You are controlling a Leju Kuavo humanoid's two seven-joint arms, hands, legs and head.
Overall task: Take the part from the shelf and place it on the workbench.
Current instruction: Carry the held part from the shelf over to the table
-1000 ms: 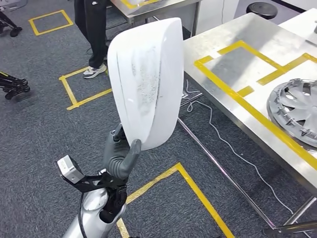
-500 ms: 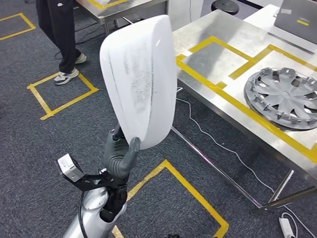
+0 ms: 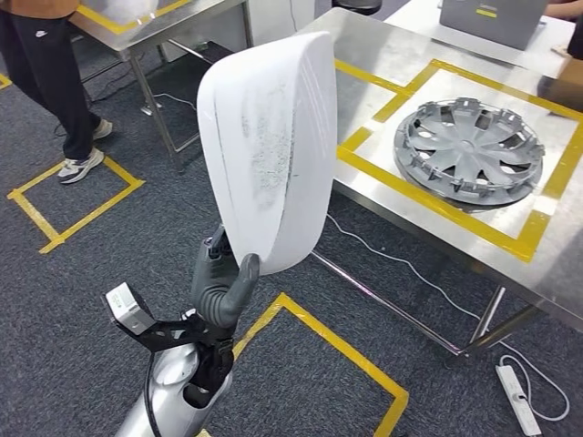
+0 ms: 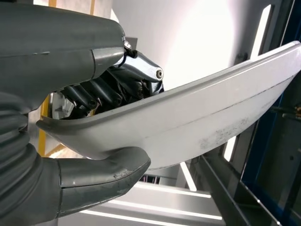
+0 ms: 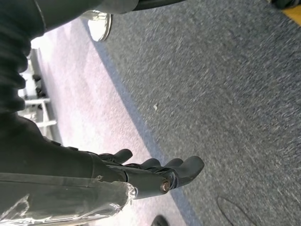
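**White part held up beside the workbench**

Grey carpet (image 3: pixel 82 264) marked with yellow tape squares (image 3: pixel 330 355) covers the floor, and a steel workbench (image 3: pixel 413 196) with yellow tape lines on its top stands to the right of the raised part. The part (image 3: pixel 268 146), a white curved shell with grey scuff marks on its face, is held upright in the air by the left hand (image 3: pixel 221 287), short of the workbench's near edge and not touching it. In the head view the hand grips the part's lower edge, thumb on the near face and the other fingers behind. The left wrist view shows the same grip up close: the thick grey thumb (image 4: pixel 103 176) presses one side of the part's rim (image 4: pixel 184 127) and the darker fingers (image 4: pixel 106 92) clamp the other side.

On the workbench, beyond the part and to its right, a grey wheel cover (image 3: pixel 469 150) lies flat inside a taped rectangle. A person's dark trouser legs and pale shoes (image 3: pixel 79 164) stand on the carpet well to the left of the part, near another steel table (image 3: pixel 148 23). A white power strip (image 3: pixel 516 399) lies on the carpet under the workbench's corner.

The right hand (image 5: pixel 152 174) hangs above the carpet, its fingers stretched out, slightly apart and holding nothing.
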